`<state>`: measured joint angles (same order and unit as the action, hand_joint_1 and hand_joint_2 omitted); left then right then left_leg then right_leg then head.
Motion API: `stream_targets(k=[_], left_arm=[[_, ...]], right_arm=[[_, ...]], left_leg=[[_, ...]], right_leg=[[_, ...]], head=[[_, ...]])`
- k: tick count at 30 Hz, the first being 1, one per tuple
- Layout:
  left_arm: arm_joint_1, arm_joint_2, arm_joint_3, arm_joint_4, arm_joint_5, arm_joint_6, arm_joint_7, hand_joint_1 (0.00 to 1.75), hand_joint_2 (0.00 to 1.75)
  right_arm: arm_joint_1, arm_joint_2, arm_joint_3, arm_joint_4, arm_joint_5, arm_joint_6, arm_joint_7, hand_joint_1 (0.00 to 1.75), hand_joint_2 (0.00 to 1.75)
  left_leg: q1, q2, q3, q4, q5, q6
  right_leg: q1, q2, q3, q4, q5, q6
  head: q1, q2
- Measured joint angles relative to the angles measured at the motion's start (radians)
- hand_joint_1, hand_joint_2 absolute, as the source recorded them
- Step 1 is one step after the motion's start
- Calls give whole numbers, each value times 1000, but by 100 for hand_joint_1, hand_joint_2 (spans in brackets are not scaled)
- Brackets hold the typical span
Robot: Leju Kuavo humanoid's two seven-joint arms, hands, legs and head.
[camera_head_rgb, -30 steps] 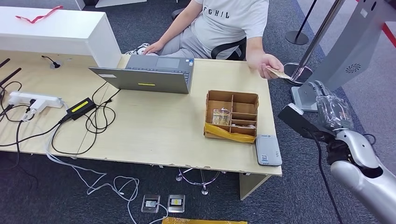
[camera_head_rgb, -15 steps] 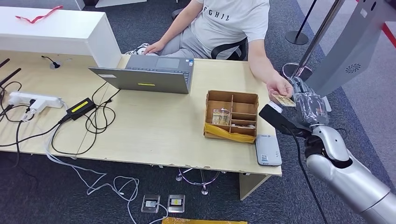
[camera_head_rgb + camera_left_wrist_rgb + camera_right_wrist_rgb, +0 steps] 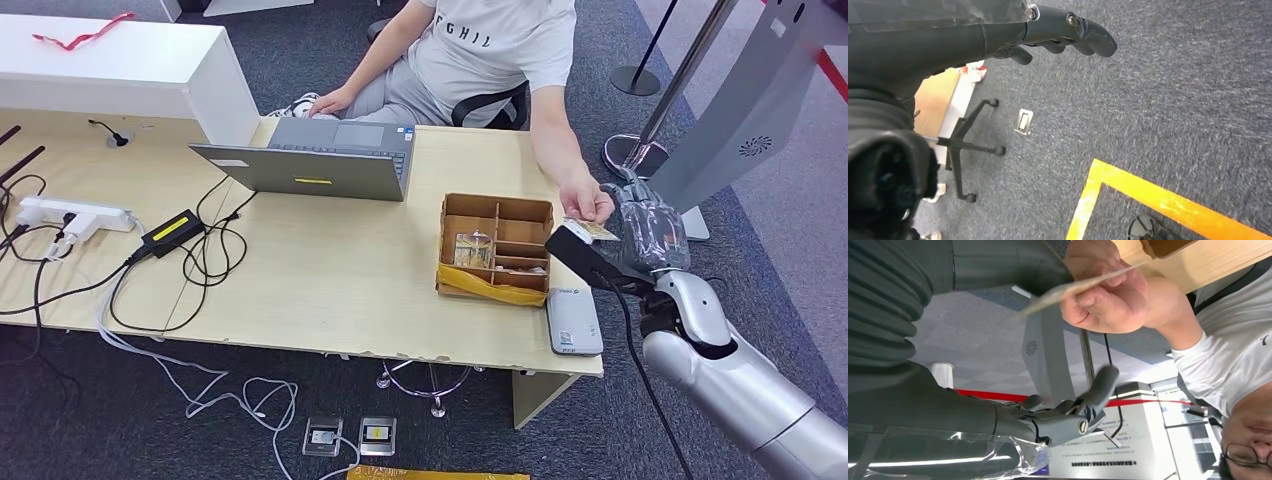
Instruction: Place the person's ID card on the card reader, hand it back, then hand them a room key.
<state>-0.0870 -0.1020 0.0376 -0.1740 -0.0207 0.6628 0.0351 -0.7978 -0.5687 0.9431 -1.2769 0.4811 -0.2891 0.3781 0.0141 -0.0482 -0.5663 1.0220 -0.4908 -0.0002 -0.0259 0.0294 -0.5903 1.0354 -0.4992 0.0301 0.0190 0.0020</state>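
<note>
A: What had moved since the earlier picture?

B: In the head view the right hand [image 3: 650, 232] had come in from beside the desk toward the desk's right edge, and the person's hand [image 3: 588, 205] had come down to meet it there. The ID card [image 3: 590, 229] was pinched in the person's fingers, just beside the robot's hand, over the right edge near the cardboard box [image 3: 497, 247]. The card reader [image 3: 574, 320] lay flat at the front right corner of the desk [image 3: 330, 280]. A laptop [image 3: 318, 158] stood at the back edge.

A: And the left wrist view?

B: The left hand [image 3: 1058, 35] hung over grey carpet with its fingers loosely curved and apart, holding nothing.

A: The right wrist view?

B: The right hand's fingers [image 3: 1098, 390] were spread wide, with nothing between them. The card [image 3: 1083, 285] was in the person's hand [image 3: 1108, 300], its free end reaching toward the robot's thumb; I could not tell if they touched.
</note>
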Motion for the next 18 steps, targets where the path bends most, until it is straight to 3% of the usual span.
stream_targets(k=[18], left_arm=[[6, 14, -54, 0, -8, -1, -5, 0, 0]], right_arm=[[20, -5, -31, -2, -29, -18, 8, 175, 175]], left_leg=[[0, 1, 1, 0, 0, 0]], right_leg=[[0, 1, 0, 0, 0, 0]], head=[[0, 0]])
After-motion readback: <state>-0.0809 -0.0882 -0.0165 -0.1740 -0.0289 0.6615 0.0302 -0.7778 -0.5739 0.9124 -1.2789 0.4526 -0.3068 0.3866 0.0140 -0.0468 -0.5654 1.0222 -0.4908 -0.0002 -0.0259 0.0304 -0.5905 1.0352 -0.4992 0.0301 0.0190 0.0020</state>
